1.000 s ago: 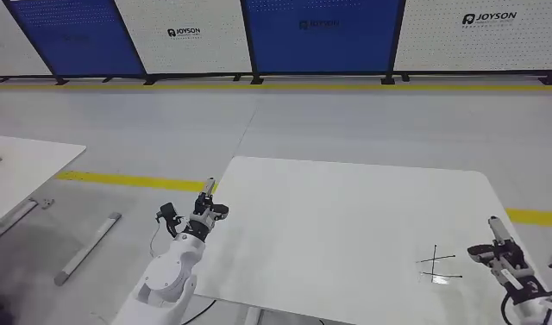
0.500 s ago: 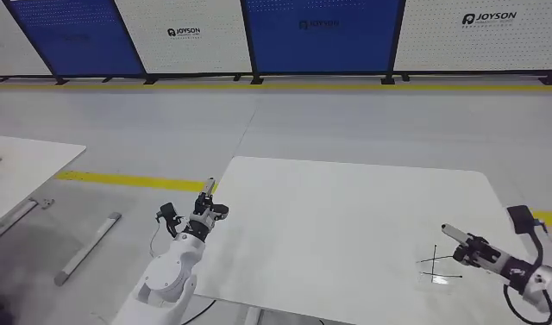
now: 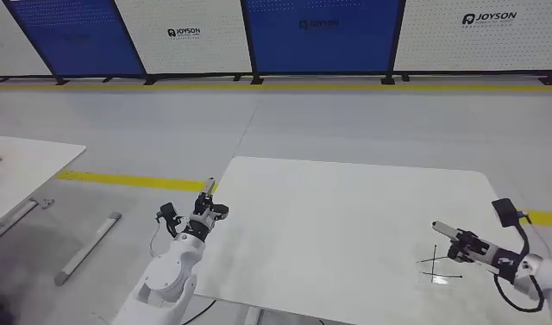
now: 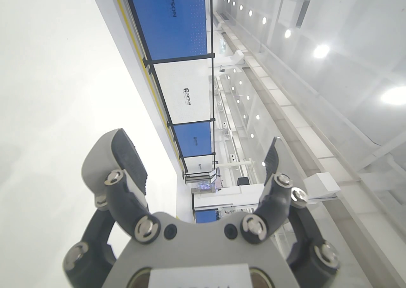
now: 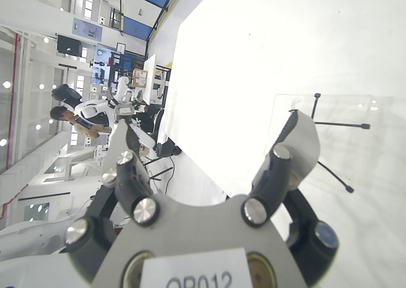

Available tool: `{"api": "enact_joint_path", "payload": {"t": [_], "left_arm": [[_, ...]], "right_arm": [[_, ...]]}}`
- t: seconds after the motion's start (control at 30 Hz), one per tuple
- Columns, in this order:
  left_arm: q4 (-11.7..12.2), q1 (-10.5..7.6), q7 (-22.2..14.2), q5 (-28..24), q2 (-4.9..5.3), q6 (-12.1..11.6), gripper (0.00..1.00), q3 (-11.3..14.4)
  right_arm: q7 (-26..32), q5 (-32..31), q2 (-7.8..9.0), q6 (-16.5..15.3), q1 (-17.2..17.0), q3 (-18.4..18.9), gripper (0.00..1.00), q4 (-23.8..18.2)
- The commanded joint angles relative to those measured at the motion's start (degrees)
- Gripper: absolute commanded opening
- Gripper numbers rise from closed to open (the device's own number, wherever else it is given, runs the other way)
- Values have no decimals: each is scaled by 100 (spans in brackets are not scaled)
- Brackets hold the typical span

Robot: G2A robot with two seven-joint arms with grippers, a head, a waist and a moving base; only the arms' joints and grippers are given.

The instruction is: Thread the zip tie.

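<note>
Three thin black zip ties lie near the table's right front corner. One of them crosses both of the others. They rest on a clear sheet. My right gripper hovers open just behind and beside the crossed ties, holding nothing. My left gripper is open and empty at the table's left edge, pointing away from me.
The white table is bare apart from the ties. Its right edge lies close behind the right arm. Another white table stands off to the left on the floor.
The right arm has swung in from the table's right edge toward the left, bringing its gripper over the table next to the zip ties. The left arm has stayed still.
</note>
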Motion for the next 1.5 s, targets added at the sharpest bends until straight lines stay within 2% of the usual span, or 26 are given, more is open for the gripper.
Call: {"api": "enact_joint_path", "payload": {"t": [0.0, 0.07, 0.1, 0.2, 0.33, 0.4, 0.43, 0.47, 0.57, 0.63, 0.97, 1.1, 1.23, 1.3, 1.47], "left_arm": [[0, 0, 0, 0, 0, 0, 100, 0], [0, 0, 0, 0, 0, 0, 100, 0], [0, 0, 0, 0, 0, 0, 100, 0], [0, 0, 0, 0, 0, 0, 100, 0], [0, 0, 0, 0, 0, 0, 100, 0], [0, 0, 0, 0, 0, 0, 100, 0], [0, 0, 0, 0, 0, 0, 100, 0], [0, 0, 0, 0, 0, 0, 100, 0], [0, 0, 0, 0, 0, 0, 100, 0], [0, 0, 0, 0, 0, 0, 100, 0], [0, 0, 0, 0, 0, 0, 100, 0], [0, 0, 0, 0, 0, 0, 100, 0], [0, 0, 0, 0, 0, 0, 100, 0], [0, 0, 0, 0, 0, 0, 100, 0], [0, 0, 0, 0, 0, 0, 100, 0]], "right_arm": [[-15, 13, 0, -13, 0, 5, 100, 7], [-110, 150, 11, -145, -20, 121, 100, 62], [45, 297, 27, -293, -21, 189, 100, 94], [752, 499, 106, -635, 132, 395, 100, 319], [1552, 513, 217, -995, 458, 436, 100, 744], [1552, 448, 297, -1058, 552, 136, 100, 887], [1552, 294, 392, -1045, 649, -142, 100, 982], [1552, 282, 456, -1002, 767, -238, 100, 1083], [1552, 121, 688, -1240, 970, -773, 100, 1224], [1552, 353, 796, -1130, 1113, -867, 100, 1395], [1552, 353, 796, -1130, 1113, -867, 100, 1395], [1552, 535, 852, -1275, 1095, -764, 100, 1468], [1552, 420, 1054, -1336, 1060, -904, 100, 1473], [1552, 450, 1158, -1266, 1097, -1047, 100, 1569], [1552, 324, 1375, -1102, 1408, -1531, 100, 1903]]}}
